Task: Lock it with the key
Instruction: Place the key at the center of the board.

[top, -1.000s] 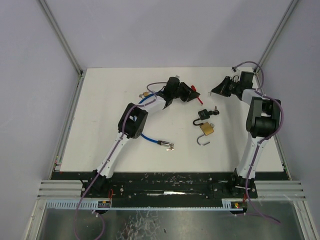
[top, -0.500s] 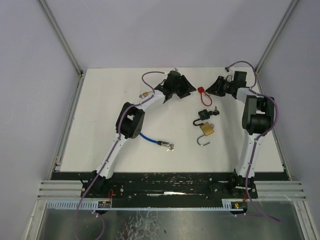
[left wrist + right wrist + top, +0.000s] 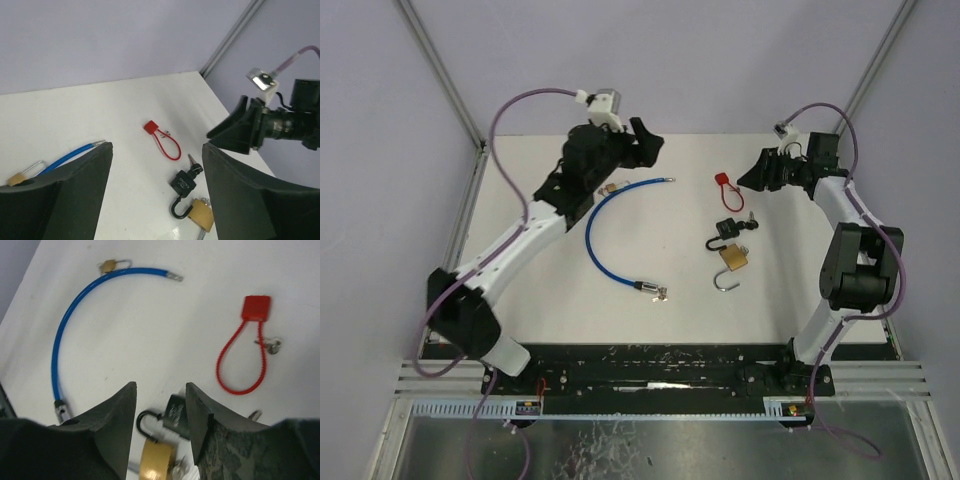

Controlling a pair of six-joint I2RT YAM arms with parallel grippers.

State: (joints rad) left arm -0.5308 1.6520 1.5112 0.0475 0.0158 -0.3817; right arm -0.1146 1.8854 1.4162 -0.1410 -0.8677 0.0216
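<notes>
Right pincer (image 3: 160, 387) apart, empty, hovered over black padlock (image 3: 176, 416), probably lining up on key (image 3: 192, 161). Left pincer (image 3: 156, 149) apart, empty, high above bench (image 3: 520, 250), giving room.

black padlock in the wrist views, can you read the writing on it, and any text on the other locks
Black padlock: pale lettering on its face, too blurred to read.
Brass padlock, red cable lock, blue cable lock: no text visible.
</notes>
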